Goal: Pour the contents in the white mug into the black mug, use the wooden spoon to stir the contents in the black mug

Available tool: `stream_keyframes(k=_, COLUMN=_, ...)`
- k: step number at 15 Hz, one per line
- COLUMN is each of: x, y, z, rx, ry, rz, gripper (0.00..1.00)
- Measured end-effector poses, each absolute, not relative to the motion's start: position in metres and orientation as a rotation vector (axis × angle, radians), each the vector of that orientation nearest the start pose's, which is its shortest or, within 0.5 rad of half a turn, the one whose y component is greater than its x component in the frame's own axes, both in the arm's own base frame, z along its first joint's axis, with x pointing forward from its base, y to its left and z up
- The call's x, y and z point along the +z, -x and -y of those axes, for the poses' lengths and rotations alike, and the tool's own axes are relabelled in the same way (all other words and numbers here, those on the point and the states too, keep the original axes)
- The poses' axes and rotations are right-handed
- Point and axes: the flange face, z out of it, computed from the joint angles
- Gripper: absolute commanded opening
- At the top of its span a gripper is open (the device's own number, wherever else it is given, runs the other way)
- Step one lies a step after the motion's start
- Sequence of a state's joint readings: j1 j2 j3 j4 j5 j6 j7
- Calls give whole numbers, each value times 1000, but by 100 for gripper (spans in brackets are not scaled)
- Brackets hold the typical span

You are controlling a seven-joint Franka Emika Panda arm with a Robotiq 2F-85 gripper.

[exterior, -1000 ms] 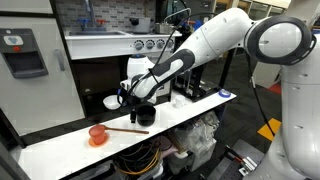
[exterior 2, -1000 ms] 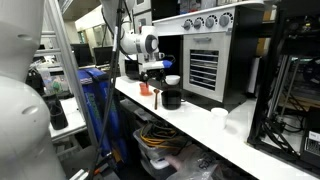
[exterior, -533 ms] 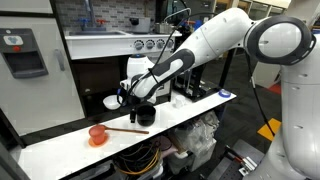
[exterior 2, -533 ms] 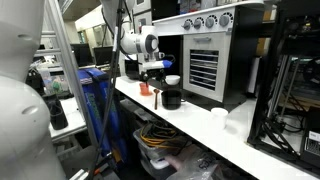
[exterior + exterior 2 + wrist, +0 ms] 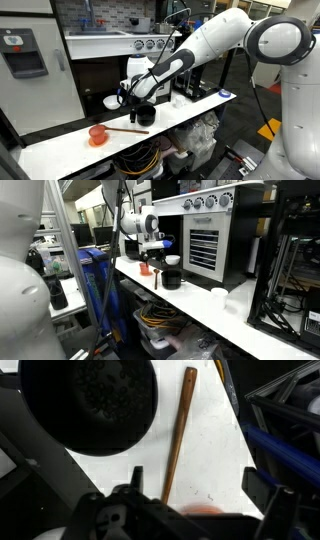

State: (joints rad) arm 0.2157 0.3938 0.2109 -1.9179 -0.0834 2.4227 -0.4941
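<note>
The black mug [image 5: 144,115] stands on the white counter; in the wrist view it fills the top left [image 5: 90,400] and shows a dark inside. The wooden spoon [image 5: 125,130] lies flat beside it, its thin handle running down the wrist view [image 5: 178,435]. The white bowl [image 5: 111,101] sits behind the black mug, near the wall, and also shows in an exterior view [image 5: 172,261]. My gripper [image 5: 198,480] is open and empty. It hovers above the counter next to the black mug [image 5: 171,279], over the spoon's handle, in both exterior views [image 5: 129,99] [image 5: 151,254].
An orange-red cup on an orange saucer [image 5: 97,133] stands at the spoon's far end and shows as an orange blur low in the wrist view [image 5: 205,512]. Small white items [image 5: 225,95] sit further along the counter. Appliances [image 5: 150,45] stand behind it.
</note>
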Motion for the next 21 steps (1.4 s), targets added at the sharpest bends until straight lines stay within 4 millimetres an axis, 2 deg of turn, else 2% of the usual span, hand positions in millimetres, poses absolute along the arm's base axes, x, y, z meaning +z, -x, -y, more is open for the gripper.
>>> stream_keyframes(k=7, x=296, y=-580, z=-266, rx=-173, ry=2786, rz=1381, gripper=100)
stream_keyframes(k=14, x=271, y=-580, z=-314, rx=-144, ry=2834, rz=1323, gripper=100)
stream_keyframes(k=17, x=259, y=-588, z=-324, rx=-140, ry=2854, rz=1277, gripper=100)
stream_keyframes(k=21, x=249, y=-602, z=-323, rx=-147, ry=2887, rz=1211, gripper=100)
